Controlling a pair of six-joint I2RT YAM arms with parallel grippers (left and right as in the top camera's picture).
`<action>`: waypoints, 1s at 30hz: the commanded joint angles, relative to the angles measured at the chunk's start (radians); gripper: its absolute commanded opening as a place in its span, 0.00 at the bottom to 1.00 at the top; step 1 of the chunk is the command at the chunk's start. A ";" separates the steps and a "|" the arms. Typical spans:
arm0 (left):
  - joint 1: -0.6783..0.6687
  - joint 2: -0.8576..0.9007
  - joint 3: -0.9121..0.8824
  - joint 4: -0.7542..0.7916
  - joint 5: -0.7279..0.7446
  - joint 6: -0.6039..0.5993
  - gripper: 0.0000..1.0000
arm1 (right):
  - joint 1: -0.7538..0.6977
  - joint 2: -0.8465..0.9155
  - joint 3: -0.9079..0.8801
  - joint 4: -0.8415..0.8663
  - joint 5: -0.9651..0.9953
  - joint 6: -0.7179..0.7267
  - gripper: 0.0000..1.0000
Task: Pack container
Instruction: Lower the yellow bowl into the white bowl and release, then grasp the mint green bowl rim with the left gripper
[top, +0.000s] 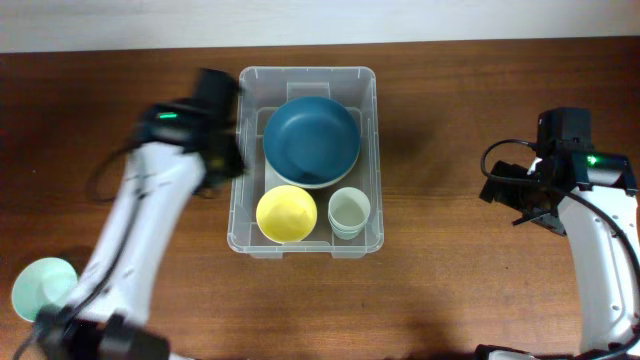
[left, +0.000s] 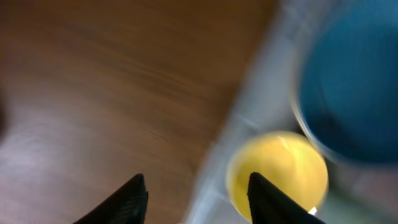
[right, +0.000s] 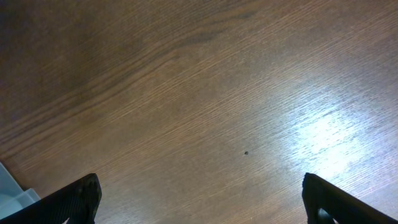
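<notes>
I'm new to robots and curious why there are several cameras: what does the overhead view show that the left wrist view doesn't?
Only overhead: the whole large clear plastic rectangular container, a pale green cup inside it, a mint green bowl on the brown wooden table, and the right arm. Only left wrist: a close look at the left hand, dark fingers spread, nothing held. Both: the yellow round bowl and dark blue round bowl in the container, blurred up close.

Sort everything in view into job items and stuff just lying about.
Job: container, with blue bowl, yellow bowl and pale cups inside it; mint bowl outside, likely still to pack.
Lying about: nothing loose seen, only the wooden table.
</notes>
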 joint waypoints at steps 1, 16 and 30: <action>0.218 -0.134 0.024 -0.034 -0.034 -0.068 0.67 | -0.006 -0.016 0.014 0.000 0.001 0.005 0.99; 0.918 -0.151 -0.341 0.222 -0.031 -0.014 0.87 | -0.006 -0.016 0.014 0.000 0.000 0.005 0.99; 0.999 0.189 -0.385 0.419 0.005 0.079 0.87 | -0.006 -0.016 0.014 0.003 0.000 0.005 0.99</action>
